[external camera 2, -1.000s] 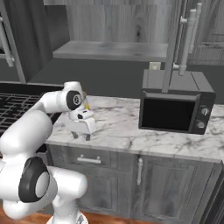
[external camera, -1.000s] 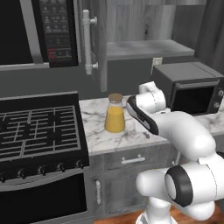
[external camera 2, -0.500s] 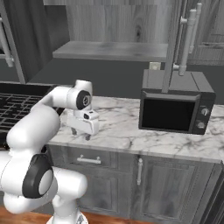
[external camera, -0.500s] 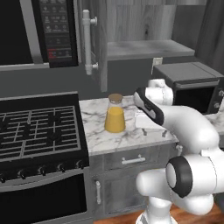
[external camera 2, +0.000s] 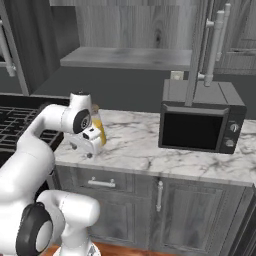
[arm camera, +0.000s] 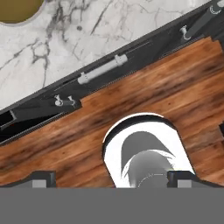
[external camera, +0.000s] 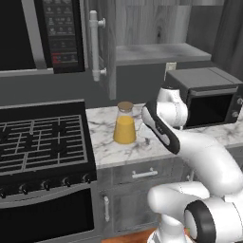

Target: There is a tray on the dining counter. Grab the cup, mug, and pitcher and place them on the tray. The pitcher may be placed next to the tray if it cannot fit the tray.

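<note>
Spread to its widest and gripping nothing, the robot's two-finger hand (external camera 2: 86, 148) hung just above the front part of the white, grey-veined marble table (external camera: 142, 144), pointing down past its edge. In the hand view its two dark fingertips (arm camera: 41, 178) stood at the far corners of the bottom, well apart, with brown wooden floor (arm camera: 144, 98) between them and a dark drawer front with a pale bar handle (arm camera: 102, 69) along the table edge.

The clear glass pitcher with orange liquid and a round cork-brown lid (external camera: 125, 123) stood upright on the table, just right of the black gas stove with its iron grates (external camera: 40, 142). From the right base view it was partly hidden behind the arm's wrist, with a broad strip of orange and part of the lid showing (external camera 2: 99, 129). The hand sat close beside the pitcher, nearer the table's front edge, and did not touch it. In the hand view the bottom of the pitcher appeared as an arc at the top-left corner (arm camera: 19, 9).

Farther along the table stood a dark grey microwave oven (external camera 2: 200, 122), well apart from the pitcher. Above the table hung a grey wood-grain shelf (external camera: 156, 52), and an open cabinet door with a long pale handle (external camera: 96, 45) hung above the pitcher.
</note>
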### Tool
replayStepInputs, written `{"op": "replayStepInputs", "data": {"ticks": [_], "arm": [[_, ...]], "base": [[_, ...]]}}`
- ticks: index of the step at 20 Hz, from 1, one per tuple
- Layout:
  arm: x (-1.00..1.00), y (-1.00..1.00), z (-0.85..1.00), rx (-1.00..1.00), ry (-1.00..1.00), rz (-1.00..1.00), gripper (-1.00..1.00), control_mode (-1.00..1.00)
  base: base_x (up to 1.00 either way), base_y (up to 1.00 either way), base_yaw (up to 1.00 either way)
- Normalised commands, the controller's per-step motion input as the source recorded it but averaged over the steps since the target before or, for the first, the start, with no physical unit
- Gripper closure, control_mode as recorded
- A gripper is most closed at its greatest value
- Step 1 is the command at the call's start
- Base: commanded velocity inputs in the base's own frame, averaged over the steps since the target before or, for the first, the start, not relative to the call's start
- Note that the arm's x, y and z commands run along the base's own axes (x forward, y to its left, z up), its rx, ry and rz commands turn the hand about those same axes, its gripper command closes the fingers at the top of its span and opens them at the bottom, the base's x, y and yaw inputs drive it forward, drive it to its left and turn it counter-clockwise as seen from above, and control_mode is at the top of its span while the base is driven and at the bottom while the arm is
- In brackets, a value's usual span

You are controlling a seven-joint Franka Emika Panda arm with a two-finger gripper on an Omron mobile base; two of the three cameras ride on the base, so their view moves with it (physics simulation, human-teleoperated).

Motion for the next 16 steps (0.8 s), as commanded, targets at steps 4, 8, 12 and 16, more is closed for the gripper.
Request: {"op": "replayStepInputs", "data": {"ticks": [4,8,12,16], "arm": [[-0.01,0.42,0.00,-0.07,-0.34,-0.02,-1.00,-1.00],[0.00,0.52,0.00,-0.13,-0.27,-0.05,-1.00,-1.00],[0.01,0.57,0.00,-0.17,-0.22,-0.07,-1.00,-1.00],[0.13,0.60,0.00,-0.21,-0.15,-0.09,-1.00,-1.00]], "base": [[0.00,0.00,0.00],[0.00,0.00,0.00],[0.00,0.00,0.00],[0.00,0.00,0.00]]}}
